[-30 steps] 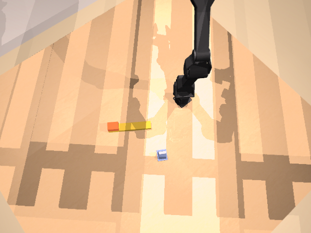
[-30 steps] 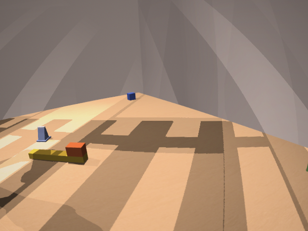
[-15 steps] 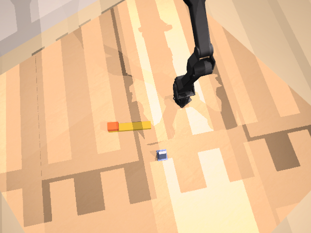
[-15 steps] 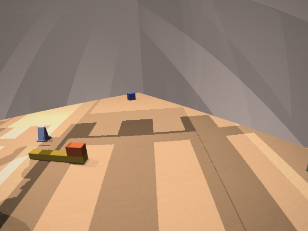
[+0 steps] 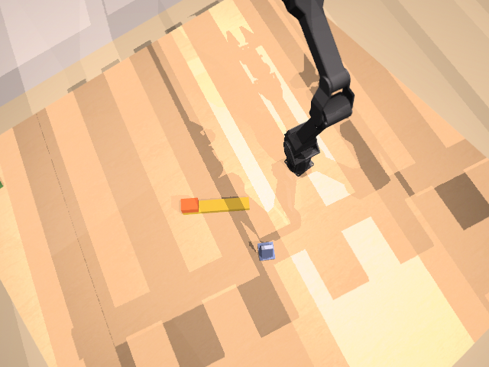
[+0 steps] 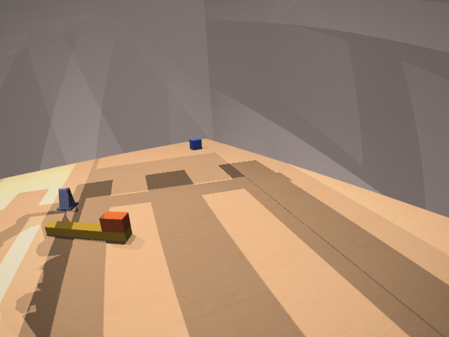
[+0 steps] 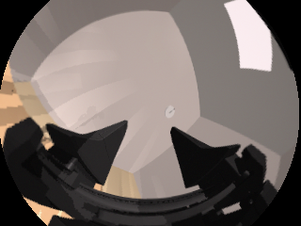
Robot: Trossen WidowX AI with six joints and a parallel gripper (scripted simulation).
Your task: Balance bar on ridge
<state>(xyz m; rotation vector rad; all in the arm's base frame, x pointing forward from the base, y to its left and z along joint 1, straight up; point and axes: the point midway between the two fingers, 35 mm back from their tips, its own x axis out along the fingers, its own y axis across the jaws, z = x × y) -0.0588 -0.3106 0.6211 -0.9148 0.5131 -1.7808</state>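
Note:
The yellow bar (image 5: 223, 204) (image 6: 78, 228) lies flat on the table, with an orange block (image 5: 189, 205) (image 6: 116, 222) on top of one end, the left end in the top view. The ridge (image 5: 267, 251) (image 6: 66, 199), a small blue-grey wedge on a flat base, stands upright on the table, apart from the bar and beyond its plain end. My gripper (image 5: 299, 167) (image 7: 150, 126) is open and empty. In the top view it appears above and to the right of the bar and ridge. The wrist view shows mostly walls between and beyond the fingers, with neither bar nor ridge.
A dark blue cube (image 6: 195, 144) stands near the far corner of the table in the exterior view. A bit of a green object (image 5: 1, 184) shows at the left edge of the top view. The arm reaches in from the top of that view. Striped shadows cross the table.

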